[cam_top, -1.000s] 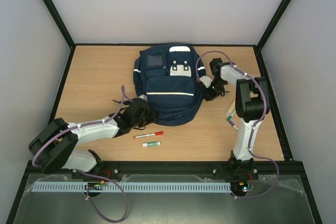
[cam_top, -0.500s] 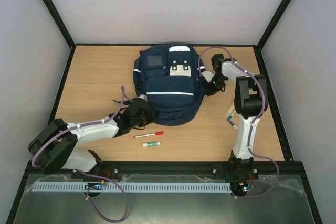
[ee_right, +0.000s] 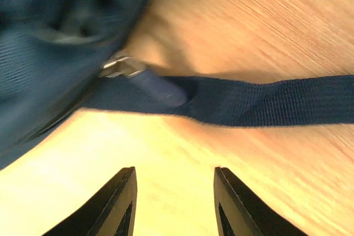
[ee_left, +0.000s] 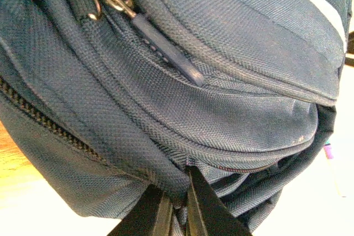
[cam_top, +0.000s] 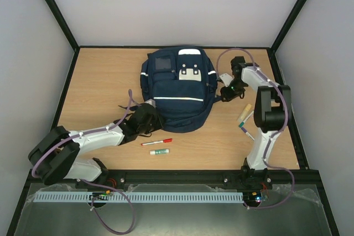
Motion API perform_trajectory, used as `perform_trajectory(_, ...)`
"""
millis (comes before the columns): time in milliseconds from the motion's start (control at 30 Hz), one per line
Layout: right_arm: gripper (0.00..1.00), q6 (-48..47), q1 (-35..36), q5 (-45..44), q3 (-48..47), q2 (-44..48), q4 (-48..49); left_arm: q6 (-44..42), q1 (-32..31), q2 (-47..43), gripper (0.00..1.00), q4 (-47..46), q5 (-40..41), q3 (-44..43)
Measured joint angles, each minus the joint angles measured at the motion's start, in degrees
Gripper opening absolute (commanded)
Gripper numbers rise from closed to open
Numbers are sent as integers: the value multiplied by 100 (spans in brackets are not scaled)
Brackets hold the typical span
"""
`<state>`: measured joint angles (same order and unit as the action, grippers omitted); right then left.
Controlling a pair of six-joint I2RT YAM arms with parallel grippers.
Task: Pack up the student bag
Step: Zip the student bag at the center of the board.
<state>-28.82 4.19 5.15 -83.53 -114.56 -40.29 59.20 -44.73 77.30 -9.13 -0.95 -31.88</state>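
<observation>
The wooden surface (cam_top: 99, 81) carried the student bag (cam_top: 177, 89), lying flat with its front pocket up. Its long axis ran from the arms' side to the far side, top end far.

The left hand (ee_left: 177, 208) was at the bag's near-left corner, fingers together and pinching a fold of bag fabric at the bottom edge. This read as an anchoring hold.

The right hand (ee_right: 174, 203) was just off the bag's right side, fingers apart, nothing between them and bare surface below. The bag lay to that hand's left.

A dark strap (ee_right: 265, 100) ran from the bag's right side across the surface, ahead of the right fingertips and untouched.

Markers (cam_top: 243, 115) lay right of the bag. A red pen (cam_top: 156, 142) and a green-capped stick (cam_top: 159, 151) lay on the bag's near side.

A zipper pull (ee_right: 138, 78) on a metal ring sat at the bag's right edge beside the strap, ahead of the parted right fingers. The right hand was clearly the nearer one. The likely next move was drawing the open right hand back from the bag. The right wrist view was blurred, so the exact gap was unclear.
</observation>
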Motion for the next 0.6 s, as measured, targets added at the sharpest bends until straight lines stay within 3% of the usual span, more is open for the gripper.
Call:
perform_trajectory(67, 50, -59, 0, 186, 160, 483, -168, -175, 0, -70, 25, 87, 37, -9)
perform_trajectory(100, 62, -92, 0, 306, 197, 737, -258, -262, 0, -111, 36, 136, 46, -22)
perform_trajectory(133, 95, -98, 0, 435, 208, 1010, -341, -391, -2, -146, 50, 170, 52, -39)
perform_trajectory(200, 100, -81, 0, 756, 216, 1655, -435, -645, -9, -219, 73, 275, 42, -120)
perform_trajectory(233, 99, -66, 0, 918, 238, 1958, -442, -802, -11, -258, 94, 334, 26, -181)
perform_trajectory(267, 100, -22, 0, 1058, 269, 2225, -450, -979, -17, -295, 99, 409, 20, -256)
perform_trajectory(400, 99, 236, 42, 1661, 437, 3080, -487, -1687, -24, -564, 99, 809, 144, -654)
perform_trajectory(600, 100, 313, 83, 2256, 1150, 3639, -409, -2459, -24, -883, 99, 1646, 776, -1604)
